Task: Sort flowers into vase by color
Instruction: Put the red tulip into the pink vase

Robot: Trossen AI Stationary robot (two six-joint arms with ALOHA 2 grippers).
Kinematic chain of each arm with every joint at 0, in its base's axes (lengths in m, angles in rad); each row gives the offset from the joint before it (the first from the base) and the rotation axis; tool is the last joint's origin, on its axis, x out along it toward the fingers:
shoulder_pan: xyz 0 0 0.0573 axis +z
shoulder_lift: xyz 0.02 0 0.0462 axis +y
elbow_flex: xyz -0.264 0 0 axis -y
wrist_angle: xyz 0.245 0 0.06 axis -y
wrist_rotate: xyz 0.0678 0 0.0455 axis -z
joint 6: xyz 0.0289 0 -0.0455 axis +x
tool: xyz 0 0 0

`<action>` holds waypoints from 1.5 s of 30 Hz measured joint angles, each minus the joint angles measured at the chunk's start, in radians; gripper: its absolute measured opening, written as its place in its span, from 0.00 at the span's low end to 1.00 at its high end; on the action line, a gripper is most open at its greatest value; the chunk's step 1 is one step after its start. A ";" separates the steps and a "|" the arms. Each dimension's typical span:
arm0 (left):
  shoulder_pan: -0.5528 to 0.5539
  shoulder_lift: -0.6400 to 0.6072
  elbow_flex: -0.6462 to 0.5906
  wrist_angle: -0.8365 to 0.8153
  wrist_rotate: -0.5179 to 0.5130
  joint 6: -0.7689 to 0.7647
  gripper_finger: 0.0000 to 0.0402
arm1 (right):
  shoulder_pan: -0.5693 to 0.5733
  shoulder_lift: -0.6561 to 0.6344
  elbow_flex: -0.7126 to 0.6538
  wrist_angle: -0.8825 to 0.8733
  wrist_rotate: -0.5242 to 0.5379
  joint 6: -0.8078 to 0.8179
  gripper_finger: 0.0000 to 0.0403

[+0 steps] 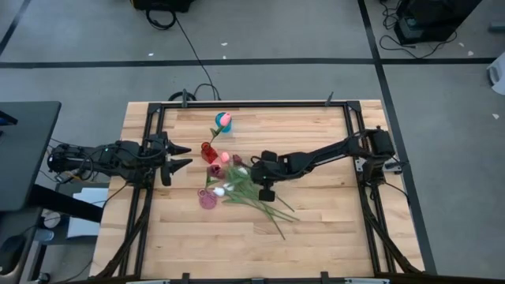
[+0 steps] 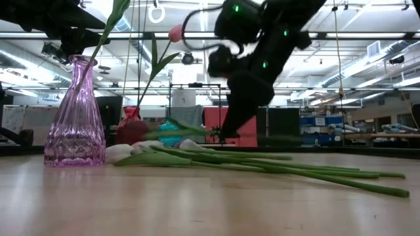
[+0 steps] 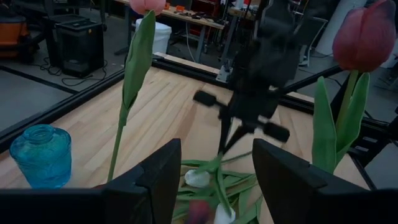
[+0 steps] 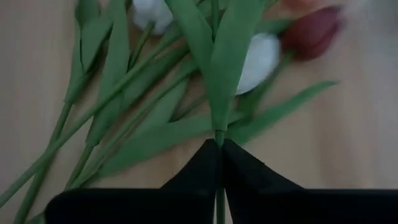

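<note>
Wooden tabletop (image 1: 316, 229) carries the flowers (image 1: 248, 193) in a loose heap at its middle, stems crossed and leaves overlapping; the right gripper (image 4: 219, 144) is pinched on one green stem (image 4: 217, 93) in that heap; nearby stand a purple vase (image 2: 75, 115), a red vase (image 1: 210, 151) and a blue vase (image 1: 223, 120); the left gripper (image 1: 183, 156) waits spread beside them; lifting could drag tangled neighbours, or the thin stem may slip.

Place type: robotics lab or workshop hall.
Floor (image 1: 276, 39): grey, marked with dark tape lines, upper part of the high view.
Cables (image 1: 189, 47): black, loose on the floor, top centre.
Desk (image 1: 316, 221): wooden top in a black metal frame (image 1: 252, 103).
Ceiling (image 2: 367, 39): exposed, with strip lights, low view upper right.
Workbenches (image 2: 387, 136): cluttered, right background.
</note>
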 joint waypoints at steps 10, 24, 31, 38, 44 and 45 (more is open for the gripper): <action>0.000 0.000 0.000 -0.001 0.000 -0.016 0.51 | -0.047 -0.225 -0.047 0.020 0.011 -0.081 0.04; 0.000 0.000 0.000 -0.011 0.003 -0.056 0.51 | -0.330 -0.303 -0.291 0.402 -0.104 -0.009 0.05; 0.000 0.000 0.000 -0.019 -0.010 -0.081 0.51 | -0.429 -0.232 -0.251 0.568 -0.303 0.071 0.05; -0.001 -0.001 0.000 -0.076 0.038 -0.109 0.51 | -0.380 -0.284 -0.251 0.284 -0.412 0.139 0.05; -0.001 -0.001 0.000 -0.076 0.037 -0.124 0.51 | -0.297 -0.357 -0.252 0.090 -0.578 0.081 0.05; -0.001 -0.001 0.000 -0.075 0.035 -0.125 0.51 | -0.275 -0.363 -0.252 0.118 -0.628 0.064 0.05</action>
